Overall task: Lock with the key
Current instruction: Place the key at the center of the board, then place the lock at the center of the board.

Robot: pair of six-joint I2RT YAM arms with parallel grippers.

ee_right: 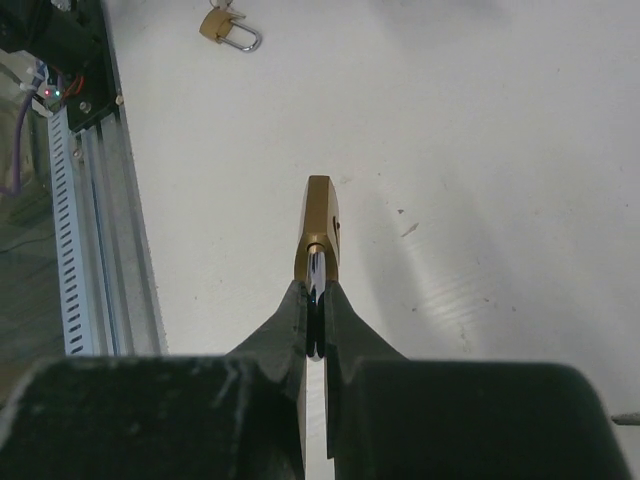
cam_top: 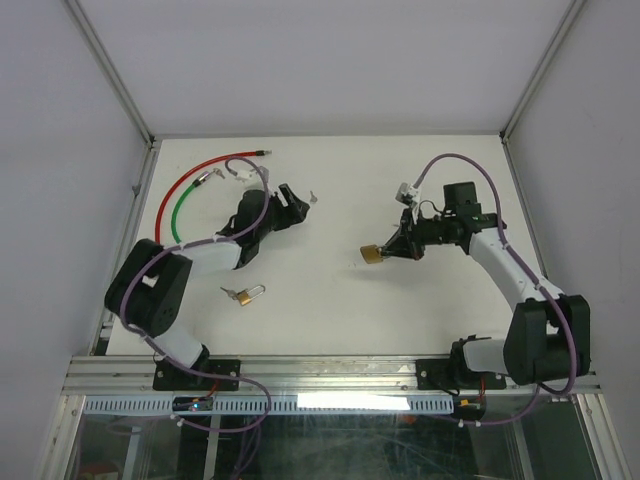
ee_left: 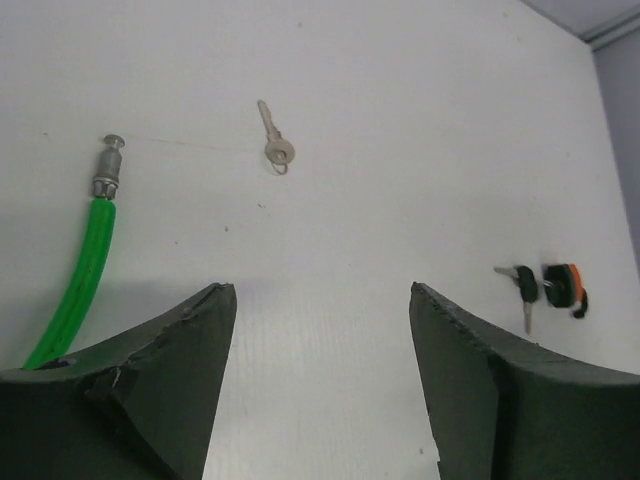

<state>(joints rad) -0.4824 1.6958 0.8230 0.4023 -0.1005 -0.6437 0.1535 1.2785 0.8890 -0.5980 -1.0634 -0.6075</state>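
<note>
My right gripper (cam_top: pixel 388 250) is shut on the silver shackle of a brass padlock (cam_top: pixel 372 255) and holds it edge-on well above the table. The right wrist view shows the lock body (ee_right: pixel 318 225) sticking out past the closed right gripper (ee_right: pixel 316 300). My left gripper (cam_top: pixel 293 207) is open and empty at the back left. A small silver key (cam_top: pixel 313 196) lies just beyond it on the table. In the left wrist view the key (ee_left: pixel 273 140) lies well ahead of the left gripper (ee_left: pixel 320 300), slightly left of centre.
A second brass padlock (cam_top: pixel 245 294) with keys lies near the left arm and also shows in the right wrist view (ee_right: pixel 228 27). Red (cam_top: pixel 205 165) and green (cam_top: pixel 178 212) cables curve at the back left. Black-headed keys (ee_left: pixel 522 285) and an orange-black item (ee_left: pixel 565 285) lie right of the left gripper.
</note>
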